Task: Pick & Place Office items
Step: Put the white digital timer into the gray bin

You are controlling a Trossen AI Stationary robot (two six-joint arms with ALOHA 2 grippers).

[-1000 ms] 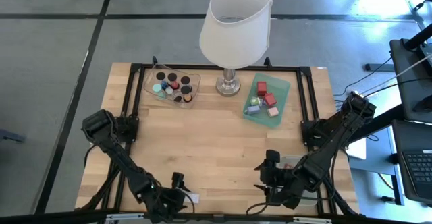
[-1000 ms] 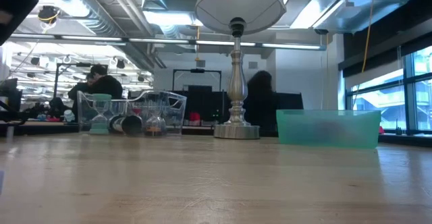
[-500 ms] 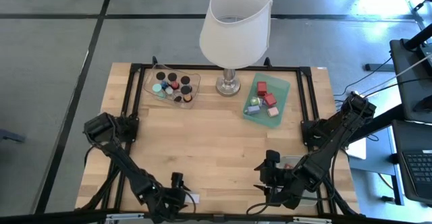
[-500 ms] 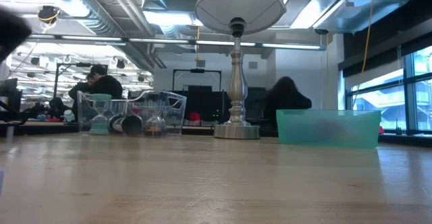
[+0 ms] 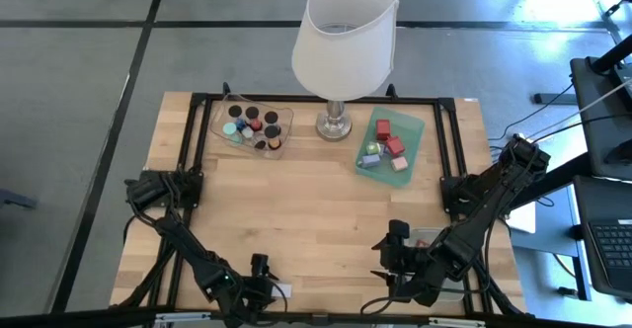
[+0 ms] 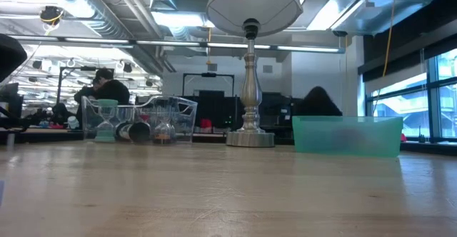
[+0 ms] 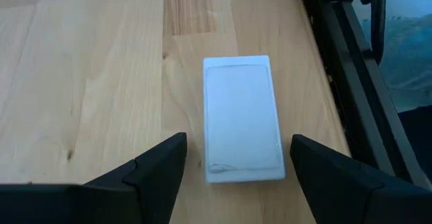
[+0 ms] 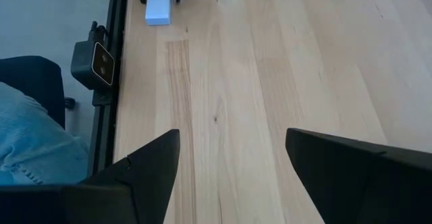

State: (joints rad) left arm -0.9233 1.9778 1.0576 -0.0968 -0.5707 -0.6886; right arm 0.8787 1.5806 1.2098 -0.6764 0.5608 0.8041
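Left pincer [image 7: 233, 158]: fingers apart, straddling the white block [image 7: 241, 118] at the surface's [image 5: 296, 200] near edge.
White block: likely light, rigid, smooth; grip its long sides.
Right pincer [image 8: 233, 150]: spread, empty, near edge.
Clear tray [image 5: 222, 121]: black caps, teal and red bits.
Green tray [image 5: 415, 130]: red, lavender, white blocks.

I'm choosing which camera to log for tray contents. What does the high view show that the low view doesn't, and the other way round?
Only the high view shows both arms at the near edge, the left gripper and right gripper both open, plus the blocks inside the green tray. Only the low view shows the room behind, with a person seated. Both show the lamp, the clear tray and the wooden table.
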